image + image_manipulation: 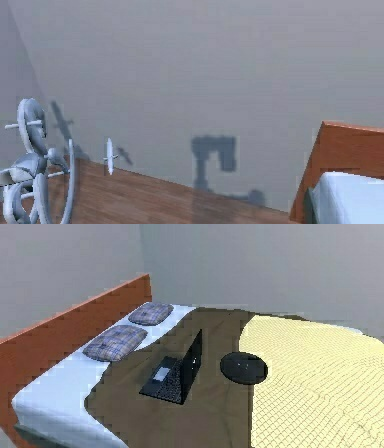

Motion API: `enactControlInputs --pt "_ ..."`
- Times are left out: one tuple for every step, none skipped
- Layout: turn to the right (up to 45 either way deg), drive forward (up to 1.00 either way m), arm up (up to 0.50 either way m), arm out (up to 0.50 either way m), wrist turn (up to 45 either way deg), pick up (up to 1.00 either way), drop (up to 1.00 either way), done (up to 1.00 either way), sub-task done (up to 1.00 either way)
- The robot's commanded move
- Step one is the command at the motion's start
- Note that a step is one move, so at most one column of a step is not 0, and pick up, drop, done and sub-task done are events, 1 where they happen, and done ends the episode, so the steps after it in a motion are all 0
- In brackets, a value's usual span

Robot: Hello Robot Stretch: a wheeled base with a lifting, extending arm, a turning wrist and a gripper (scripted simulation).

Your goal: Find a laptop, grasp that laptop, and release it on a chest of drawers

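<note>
**Laptop found on the bed, time to reach for it**

The biggest thing in the forward view is a plain grey wall [200,70] with a wood floor [150,200] under it.

In the arm side view there is a big bed [60,399] with a red-brown headboard [70,329]. A brown blanket [215,414] covers the middle of the bed. A yellow quilt [310,374] covers the part toward the view's right. Two checked pillows [115,344] lie just beside the headboard.

A grey metal thing made of rings [35,165] stands on the floor at the forward view's left.

The laptop [172,374] sits on the brown blanket, near the middle of the bed. It is dark, and its lid stands up. A flat black round thing [243,367] lies near it on the blanket, not touching it.

I think finding is done and grasping comes next. I cannot tell what state the hand is in.

To do this step well, I think the robot should line up its arm with the laptop before it reaches out. The laptop is well in from the edge of the bed, so the arm will need a long reach. The hand should come in high over the blanket, then go down slowly. The bed is soft, so a hard push could tip the laptop. The lid is thin, so its top edge looks like a good place to grab. The hand should stay away from the black round thing. The chest of drawers comes after that.
</note>
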Motion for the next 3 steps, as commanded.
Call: enactControlInputs --pt "0.0 0.00 0.00 0.40 0.0 0.00 0.00 0.00 0.00" --pt "0.0 0.00 0.00 0.00 45.0 0.00 0.00 0.00 0.00" --pt "0.0 0.00 0.00 0.00 45.0 0.00 0.00 0.00 0.00"
